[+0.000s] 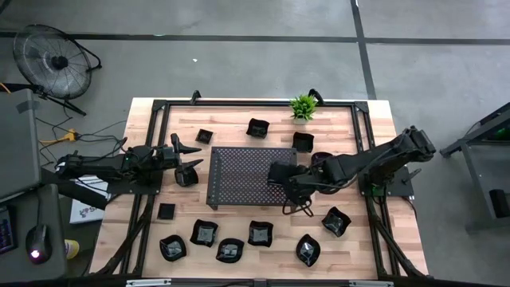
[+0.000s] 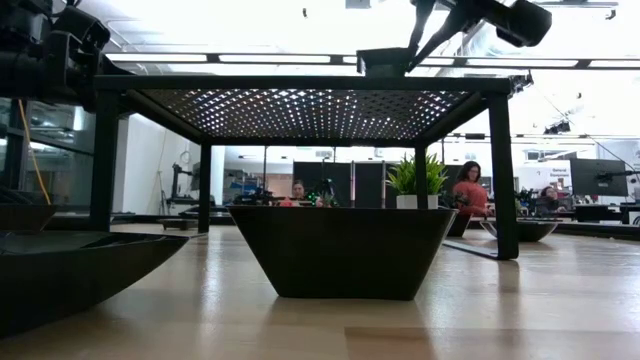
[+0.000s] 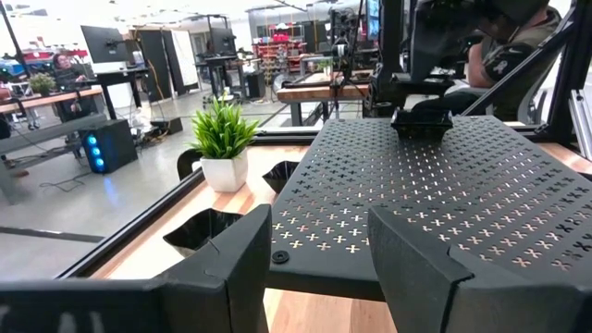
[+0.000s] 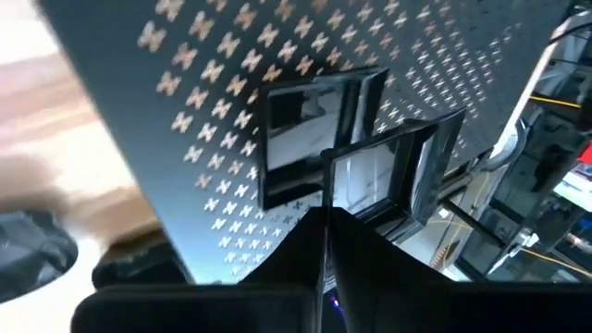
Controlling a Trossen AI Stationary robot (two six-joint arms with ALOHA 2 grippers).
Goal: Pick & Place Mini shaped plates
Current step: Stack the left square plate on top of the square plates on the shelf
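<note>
Barely begun, judging by the layout. Found two square plates (image 4: pixel 319 139) over the perforated tray (image 1: pixel 239 171), at its right edge, one pinched by the rim in the right gripper (image 1: pixel 280 175), fingers closed thin on the plate wall. Could not tell whether the held plate was resting on the mesh or was held just above it; possibly touching, going by the left wrist view. Saw the other plate on the tray, beside the held one.

Left to do: nearly everything. Counted roughly ten loose plates (image 1: pixel 260 233) on the table (image 1: pixel 382 239), most in a ragged row along the near side, three beyond the tray's far edge, one or two on the right under the arm.

Left gripper (image 1: pixel 187 159) parked just beside the tray's left edge, fingers part open, holding nothing.

Room to move: tray top wide open, with plenty of landing space toward the middle and left. Tighter around it: black frame (image 1: pixel 239 102) along the table's borders, plant (image 1: pixel 303 106) close to the far plates. Near-row plates set close together, so little clearance for fingers between neighbours.
</note>
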